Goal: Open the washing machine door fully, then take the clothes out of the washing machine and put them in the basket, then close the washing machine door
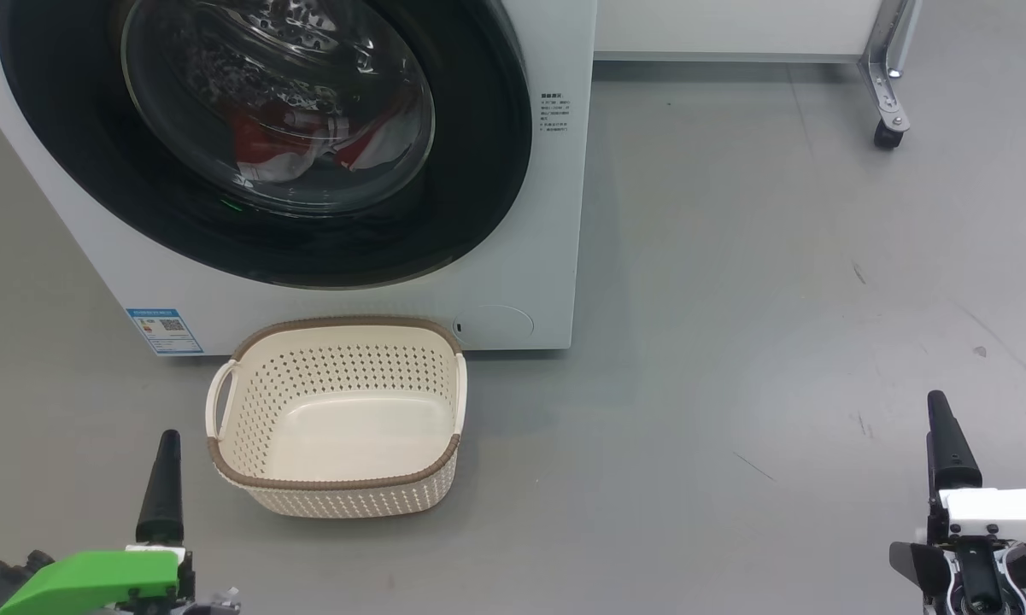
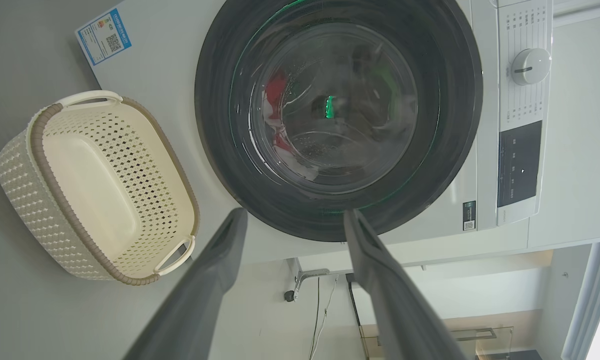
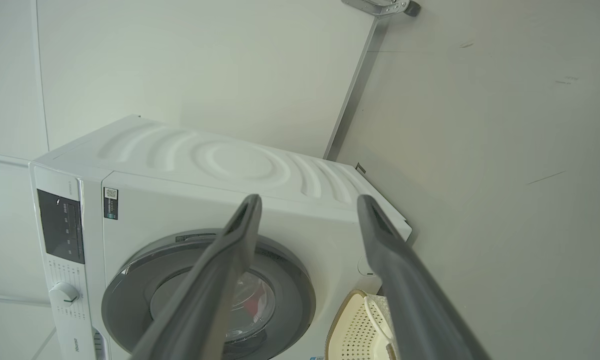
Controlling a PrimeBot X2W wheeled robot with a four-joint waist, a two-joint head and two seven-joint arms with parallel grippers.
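"head view crops the top of the washing machine [image 1: 521, 256]. the washing machine door [image 1: 478, 171] sits shut, and the clothes [image 1: 265, 145] are a red blur behind its bulging glass," i report.
"and the room?"
"i see a smooth grey floor [image 1: 735, 299], scuffed, with a metal caster leg [image 1: 884, 94] off to the machine's right. the basket [image 1: 333, 483], cream perforated plastic with a brown rim, stands just in front of the machine."
"grippers?"
"left gripper [image 2: 295, 215] and right gripper [image 3: 308, 200] both have their fingers spread wide, well short of the machine."
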